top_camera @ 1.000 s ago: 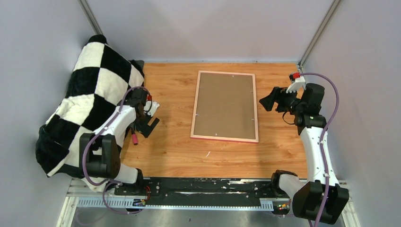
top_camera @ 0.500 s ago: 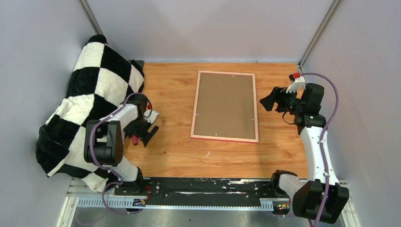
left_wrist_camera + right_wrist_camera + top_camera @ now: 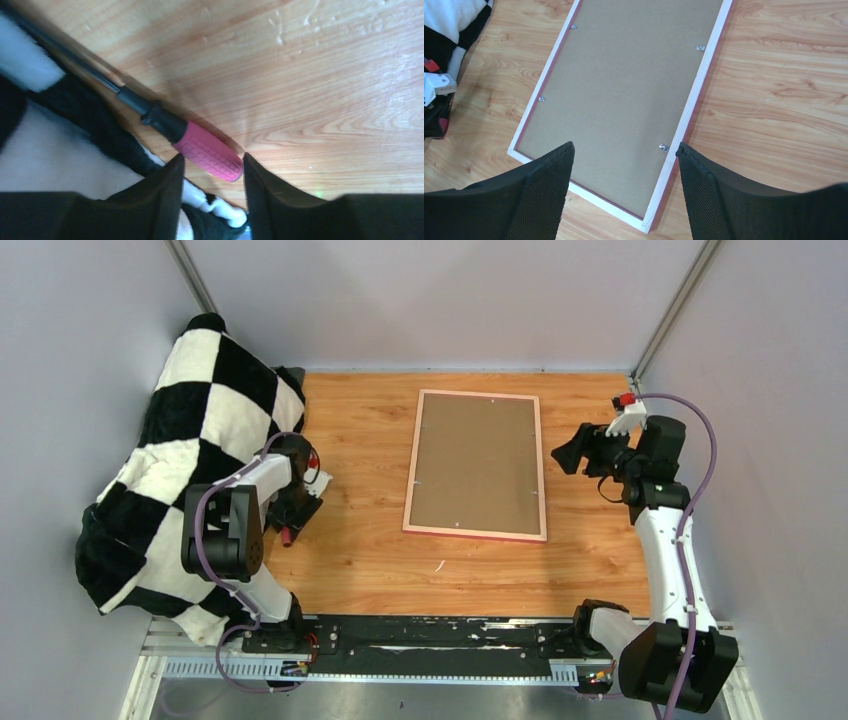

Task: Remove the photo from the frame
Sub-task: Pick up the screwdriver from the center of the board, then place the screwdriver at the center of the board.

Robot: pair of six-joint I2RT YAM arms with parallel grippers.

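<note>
The frame [image 3: 542,470] lies face down in the middle of the table, and its narrow pink border surrounds a brown backing board [image 3: 478,462] held by small metal clips [image 3: 663,147]. The photo is hidden under that board. My right gripper [image 3: 566,456] hovers open just right of the frame; in the right wrist view its fingers [image 3: 624,146] straddle the frame's edge [image 3: 689,120] from above without touching it. My left gripper [image 3: 296,516] is low at the table's left. Its fingertips [image 3: 212,157] are closing on either side of the pink handle of a screwdriver [image 3: 205,150] lying on the wood.
A black-and-white checkered blanket [image 3: 190,450] is heaped along the left side, and its edge reaches under the left gripper [image 3: 60,150]. The screwdriver's dark shaft [image 3: 100,82] runs along that edge. Grey walls enclose the table on three sides.
The left gripper dropped and pulled back toward the blanket, and its jaws narrowed around the screwdriver's pink handle. The right gripper and the frame have barely moved.
</note>
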